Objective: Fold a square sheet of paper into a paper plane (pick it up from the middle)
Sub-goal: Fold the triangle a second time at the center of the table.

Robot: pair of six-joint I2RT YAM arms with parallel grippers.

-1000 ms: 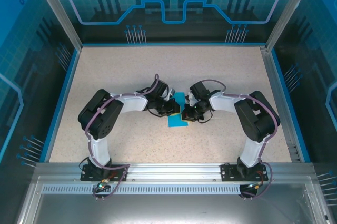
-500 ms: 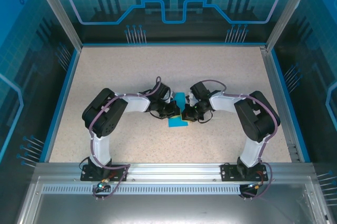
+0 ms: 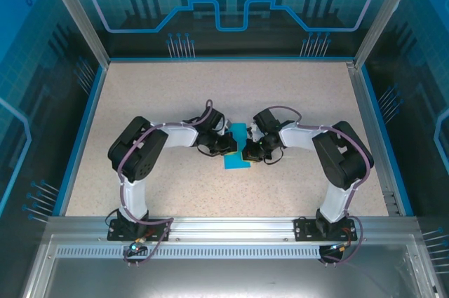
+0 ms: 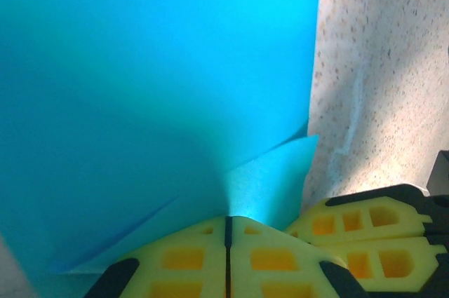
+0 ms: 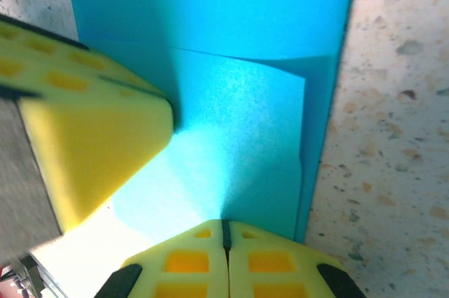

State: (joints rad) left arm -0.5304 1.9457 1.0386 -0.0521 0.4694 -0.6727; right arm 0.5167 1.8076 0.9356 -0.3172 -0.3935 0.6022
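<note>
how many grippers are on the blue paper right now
2. The left gripper is shut on a folded flap of the blue paper; the right gripper is shut on it from the opposite side.

The desk (image 3: 154, 95) has a pale beige top speckled with darker flecks. A narrow blue border (image 3: 90, 130) runs along its left, far and right sides, and a grey metal rail (image 3: 224, 226) runs along its near edge. Near the middle of the top lies a bright blue paper (image 3: 236, 163), folded so that layers overlap. One long straight edge runs over the bare speckled surface. The arms above hide part of it.
</note>
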